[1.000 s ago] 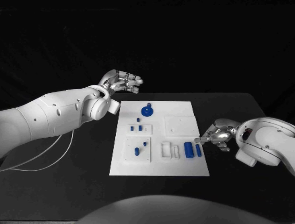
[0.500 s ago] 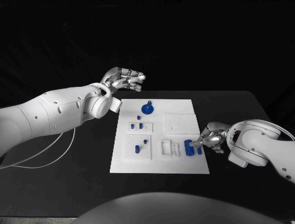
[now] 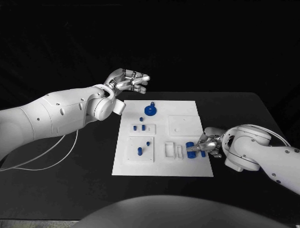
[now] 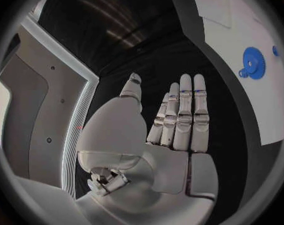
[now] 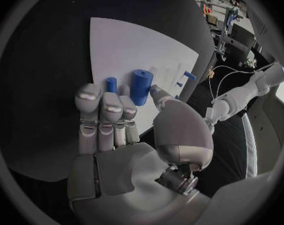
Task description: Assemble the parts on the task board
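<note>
The white task board lies in the middle of the black table. A blue gear sits at its far end, also seen on the board as the gear in the left wrist view. Two small blue pegs stand left of centre. A thick blue cylinder and a thin one lie near the board's right edge. My right hand reaches over them; its fingers stretch toward the thin cylinder and the thumb is beside the thick cylinder, gripping neither. My left hand hovers open beyond the board's far left corner.
Two more small blue parts lie in a square recess on the board's left half. A white slotted block stands beside the cylinders. A white cable loops on the table at the left. Bare black table surrounds the board.
My right hand has moved slightly left and down over the board's right edge, reaching the two blue cylinders. The left hand has risen slightly.
</note>
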Controlling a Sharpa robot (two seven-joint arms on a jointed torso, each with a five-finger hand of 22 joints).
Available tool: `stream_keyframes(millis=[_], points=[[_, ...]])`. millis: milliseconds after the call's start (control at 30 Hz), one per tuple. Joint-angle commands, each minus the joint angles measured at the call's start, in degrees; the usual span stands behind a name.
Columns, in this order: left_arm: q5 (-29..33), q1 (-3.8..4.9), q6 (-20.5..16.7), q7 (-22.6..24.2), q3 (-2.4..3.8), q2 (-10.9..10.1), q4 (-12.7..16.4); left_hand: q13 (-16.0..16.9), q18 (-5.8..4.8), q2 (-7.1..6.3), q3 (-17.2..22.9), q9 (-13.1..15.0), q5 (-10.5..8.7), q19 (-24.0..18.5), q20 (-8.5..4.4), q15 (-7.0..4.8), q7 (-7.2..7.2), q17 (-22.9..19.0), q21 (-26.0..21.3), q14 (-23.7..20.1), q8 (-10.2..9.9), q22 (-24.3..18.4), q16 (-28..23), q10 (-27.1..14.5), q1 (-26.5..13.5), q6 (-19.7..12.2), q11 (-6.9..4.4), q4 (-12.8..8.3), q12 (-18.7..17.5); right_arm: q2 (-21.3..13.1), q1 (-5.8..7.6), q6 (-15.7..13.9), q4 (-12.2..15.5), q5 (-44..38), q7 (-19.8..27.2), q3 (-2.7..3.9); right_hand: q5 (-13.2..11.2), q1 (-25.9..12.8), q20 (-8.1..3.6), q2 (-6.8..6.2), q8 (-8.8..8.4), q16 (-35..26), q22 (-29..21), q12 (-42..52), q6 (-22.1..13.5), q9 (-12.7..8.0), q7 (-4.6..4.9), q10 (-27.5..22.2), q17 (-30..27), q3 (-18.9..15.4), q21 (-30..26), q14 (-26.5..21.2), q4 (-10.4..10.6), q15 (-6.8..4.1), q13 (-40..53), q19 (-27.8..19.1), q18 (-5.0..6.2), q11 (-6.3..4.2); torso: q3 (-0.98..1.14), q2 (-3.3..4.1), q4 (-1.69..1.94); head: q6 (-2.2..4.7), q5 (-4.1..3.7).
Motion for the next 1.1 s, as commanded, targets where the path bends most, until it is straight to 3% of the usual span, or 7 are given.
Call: stream_keyframes(millis=[33,133,233,500,800,933,1100], points=[[0.4,-0.05,2.2,-0.4,-0.02,0.3,0.2,0.1,-0.01,-0.41,0.0,-0.1,-0.36,-0.2,0.42,0.14,0.09,0.1,0.2,-0.2,-0.1,-0.2,-0.1,-0.5,-0.2,-1.0,0.15,0.6,-0.2,0.8,0.24,-0.2,-0.6,-2.8,-0.2,-0.63,-0.6,0.0,0.32,-0.49,-0.3,0.3,0.1,-0.2,-0.4,0.1,0.13,0.4,0.1,0.0,0.2,0.1,0.5,0.43,0.1,3.2,-0.34,0.09,-0.09,0.01,0.14,0.0,0.06],[0.2,-0.05,2.8,-0.9,-0.11,0.4,0.1,0.1,0.05,-1.09,0.5,-0.1,-0.55,-0.3,0.52,0.23,0.17,0.1,0.4,-0.5,-0.1,-0.7,-0.1,-0.9,0.0,-2.0,0.28,1.9,-0.2,1.5,0.56,-0.1,-1.2,-3.0,-0.2,-1.49,-0.9,0.0,0.31,-0.55,-0.29,0.3,0.1,-0.2,-0.4,0.1,0.11,0.4,0.2,0.0,0.4,0.1,0.7,0.42,0.1,3.2,-0.35,0.07,-0.13,0.01,0.16,0.0,0.24],[-0.3,-0.05,3.4,-1.4,-0.18,0.7,0.0,0.1,0.04,-1.3,0.4,-0.2,-0.61,-0.4,0.56,0.29,0.23,0.0,0.4,-0.6,-0.1,-0.9,-0.1,-1.0,0.0,-2.7,0.35,2.2,-0.2,2.2,0.76,-0.1,-1.7,-3.2,-0.2,-2.19,3.7,0.4,0.25,0.24,-0.3,0.3,0.2,-1.2,-0.4,0.2,0.04,0.3,0.2,0.2,0.4,0.1,-0.5,0.35,-0.5,3.2,-0.37,-0.02,-0.15,-0.03,0.24,0.0,0.32],[-1.5,-0.04,4.3,-1.9,-0.29,1.5,-0.4,0.1,0.06,-1.58,0.7,-0.2,-0.63,-0.6,0.69,0.41,0.3,0.0,0.5,-0.9,-0.1,-1.3,-0.1,-1.2,-0.3,-3.2,0.46,3.6,-0.2,3.6,1.16,-0.2,-3.0,-3.4,-0.3,-3.87,1.7,-1.1,0.17,-0.76,-0.3,0.1,0.3,-1.6,-0.3,0.1,-0.09,0.4,0.3,6.3,0.5,0.1,-2.6,0.27,-0.9,3.2,-0.48,-0.14,-0.15,-0.03,0.17,0.0,0.88],[-1.6,-0.04,4.7,-2.1,-0.33,1.6,-0.6,0.1,0.07,-1.36,0.6,-0.2,-0.63,-0.6,0.69,0.42,0.42,0.0,0.6,-0.9,-0.1,-1.5,-0.1,-1.2,-0.3,-3.0,0.49,3.5,-0.2,4.1,1.51,-0.8,-3.6,-2.7,-0.3,-4.4,9.8,-1.1,0.0,2.08,-0.3,0.2,0.5,-1.6,0.0,-0.3,-0.43,0.4,0.4,6.3,0.7,0.1,-7.8,0.07,-0.9,3.2,-0.68,-0.46,-0.14,0.01,0.26,0.0,0.61],[-1.6,-0.04,4.8,-2.2,-0.34,1.6,-0.6,0.1,0.07,-1.18,0.6,-0.2,-0.55,-0.6,0.68,0.41,0.42,0.0,0.6,-0.9,-0.1,-1.6,-0.1,-1.2,-0.3,-2.9,0.48,3.3,-0.2,3.9,1.74,-2.3,-3.3,-1.1,-0.2,-4.55,21.5,-1.2,-0.17,2.64,-0.26,0.2,0.6,-1.9,0.3,-0.5,-0.6,0.3,0.5,8.2,0.8,0.1,-10.8,-0.11,-1.0,3.2,-0.79,-0.73,-0.11,0.03,0.27,0.0,0.6],[-1.6,-0.04,4.8,-2.2,-0.35,1.5,-0.6,0.1,0.07,-0.79,0.5,-0.2,-0.49,-0.6,0.66,0.38,0.44,0.1,0.8,-0.8,-0.1,-1.9,0.0,-1.2,-0.4,-2.6,0.47,2.6,-0.2,2.9,2.27,-5.3,-1.8,2.9,0.0,-4.6,22.6,-3.7,-0.29,3.43,-0.28,0.3,0.8,-2.0,0.4,-0.2,-0.65,0.4,0.6,8.9,0.9,0.1,-13.9,-0.2,-1.2,3.2,-0.85,-0.82,-0.1,0.01,0.3,0.0,0.68]])
